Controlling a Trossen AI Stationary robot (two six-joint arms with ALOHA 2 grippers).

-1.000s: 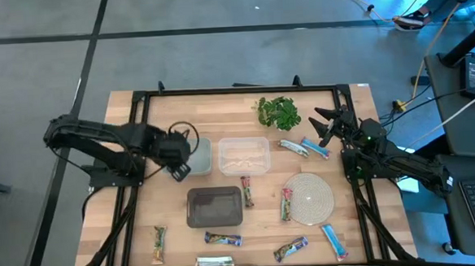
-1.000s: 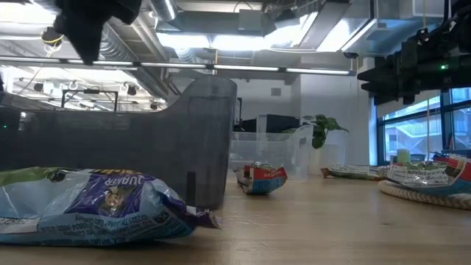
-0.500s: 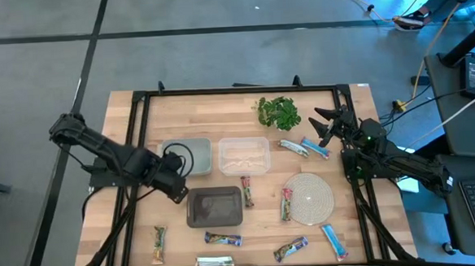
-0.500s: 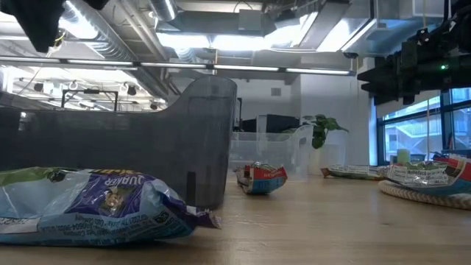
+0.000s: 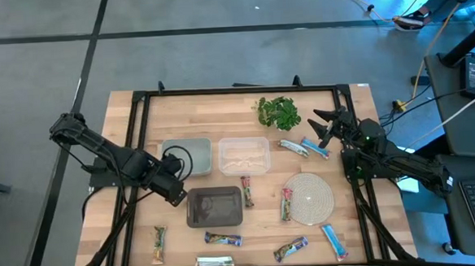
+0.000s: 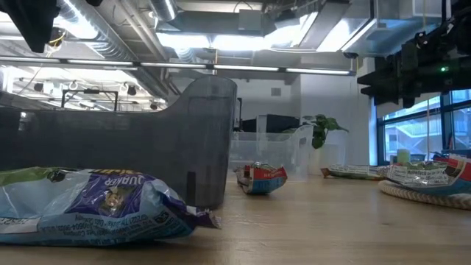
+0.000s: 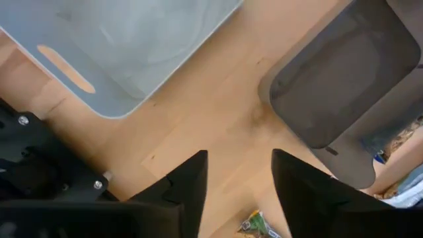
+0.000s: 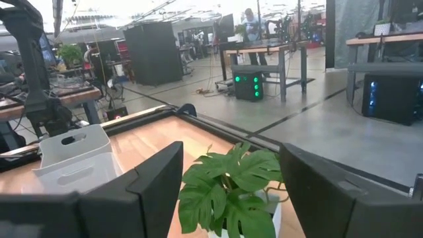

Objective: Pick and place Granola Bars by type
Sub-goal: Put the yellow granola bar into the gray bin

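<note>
Several granola bars lie flat on the wooden table. A green-yellow one (image 5: 159,243), a dark blue one (image 5: 223,240), a silver-yellow one (image 5: 214,262), another (image 5: 291,248) and a blue one (image 5: 334,240) sit along the near edge. A red one (image 5: 247,191) lies beside the dark tray, and a green-and-red one (image 5: 287,204) rests partly on the woven mat. Two more (image 5: 303,148) lie near the plant. My left gripper (image 5: 175,193) (image 7: 239,178) hovers open over bare wood, left of the dark tray. My right gripper (image 5: 327,128) (image 8: 231,172) waits open at the far right, facing the plant.
Three containers stand mid-table: a pale one (image 5: 187,156), a clear one (image 5: 243,155) and a dark grey tray (image 5: 214,206). The leafy plant (image 5: 278,112) is at the far edge and the round woven mat (image 5: 310,198) at the right. A black frame (image 5: 235,91) borders the table.
My left gripper has moved from above the pale container toward the table's near edge and still hovers, now beside the dark tray's left end. The right arm has kept still, and none of the bars has moved.
</note>
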